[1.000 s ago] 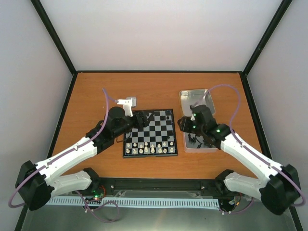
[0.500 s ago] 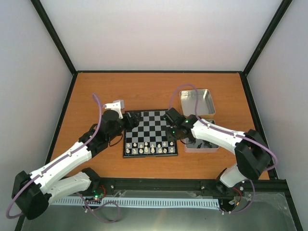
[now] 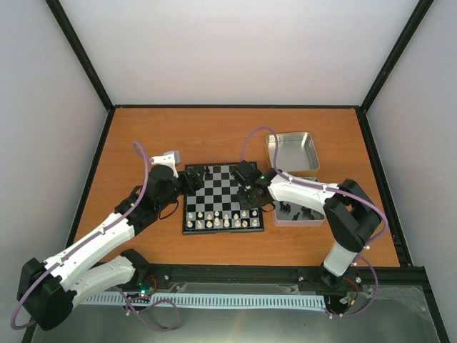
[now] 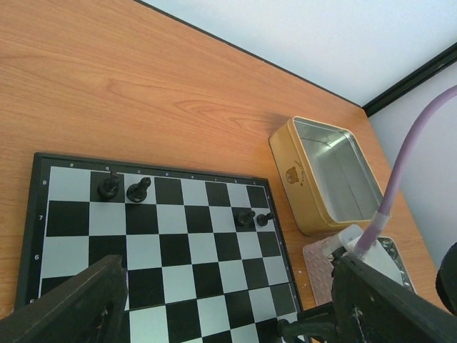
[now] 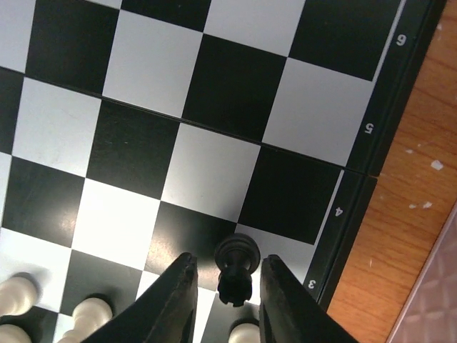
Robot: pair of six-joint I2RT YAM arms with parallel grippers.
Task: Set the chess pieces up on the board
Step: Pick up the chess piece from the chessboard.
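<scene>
The board (image 3: 223, 230) lies mid-table, also in the left wrist view (image 4: 178, 250) and the right wrist view (image 5: 150, 64). Black chess pieces stand on its far rows: two at the left (image 4: 109, 187) and two at the right (image 4: 245, 216). My right gripper (image 3: 248, 179) (image 5: 227, 286) hovers over the board's right side near row 3. Its jaws stand narrowly apart around a black chess piece (image 5: 236, 268), with thin gaps showing. My left gripper (image 3: 194, 176) (image 4: 228, 314) is wide open and empty at the board's far-left corner.
White pieces (image 3: 221, 219) (image 5: 89, 311) fill the board's two near rows. An open silver tin (image 3: 293, 150) (image 4: 332, 175) sits at the right rear. A second flat tin (image 3: 300, 214) beside the board holds several black pieces.
My right gripper has swung left from the flat tin to above the board's right side. My left gripper has drawn back left toward the board's far-left corner.
</scene>
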